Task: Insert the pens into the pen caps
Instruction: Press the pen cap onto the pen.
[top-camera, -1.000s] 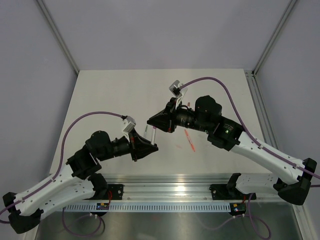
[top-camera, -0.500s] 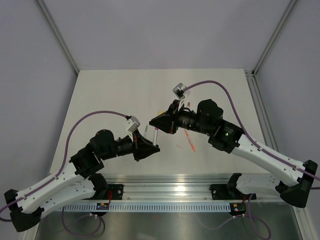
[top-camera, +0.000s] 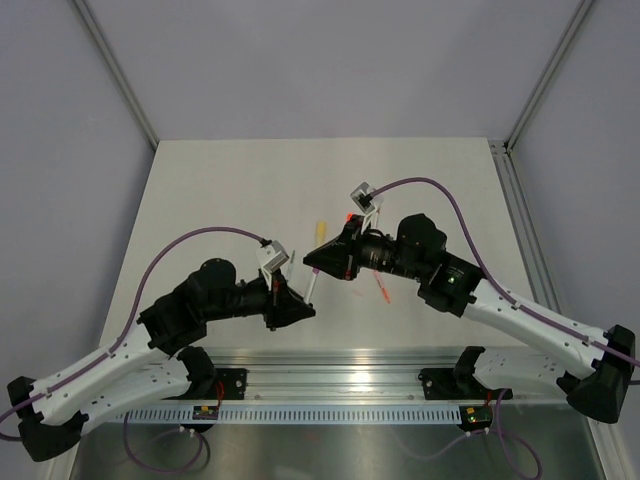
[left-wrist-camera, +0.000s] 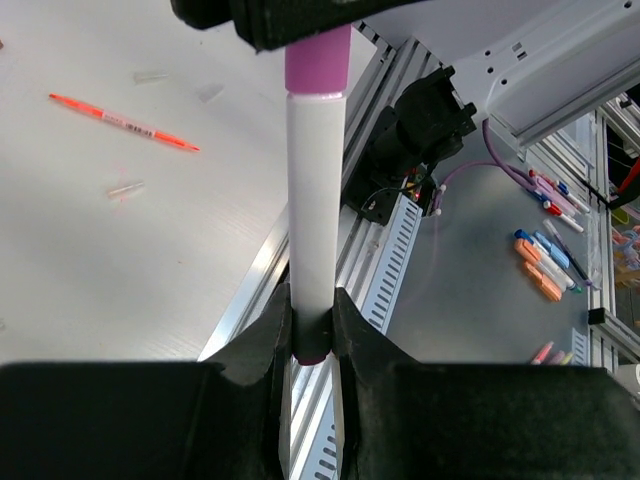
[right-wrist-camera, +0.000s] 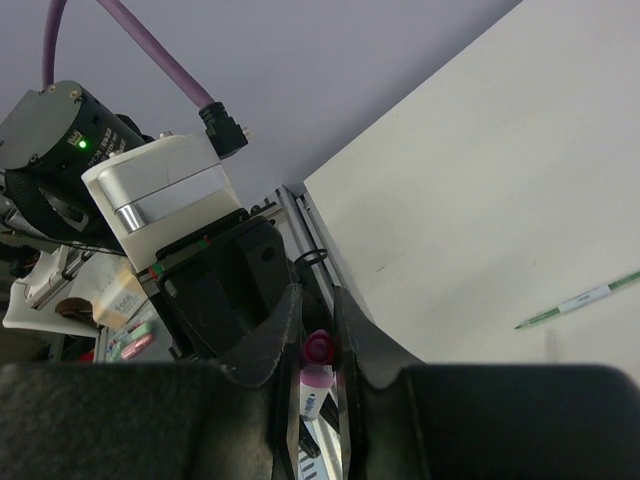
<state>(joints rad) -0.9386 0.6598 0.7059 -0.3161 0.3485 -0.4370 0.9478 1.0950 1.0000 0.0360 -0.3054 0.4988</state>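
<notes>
1. The left gripper (left-wrist-camera: 312, 312) was clamped on the lower end of a white pen (left-wrist-camera: 315, 200), holding it up off the table (top-camera: 230, 190).
2. The right gripper (right-wrist-camera: 318, 335) was pinched around a small magenta cap (left-wrist-camera: 318, 68). The cap sat on the pen's far end with its rim meeting the white barrel, so this pair looked joined or very nearly so.
3. I judged most of the job was left to do:
   - An orange-red pen (left-wrist-camera: 125, 122) lay loose on the table.
   - A yellow highlighter (top-camera: 320, 232) lay just beyond the grippers.
   - A thin pen with green marking (right-wrist-camera: 580, 298) lay closer in.
   - I couldn't tell whether any of them was capped.
   - Small clear bits (left-wrist-camera: 125, 188) near the orange-red pen may have been caps, but they were too small to be sure.
4. The two grippers met nose to nose near the table's front edge, close to the aluminium rail (top-camera: 340, 360). That left little slack between them along the pen's line.
5. The far half of the table gave room for setting the pen down, and the enclosure walls stood well apart from both arms.
</notes>
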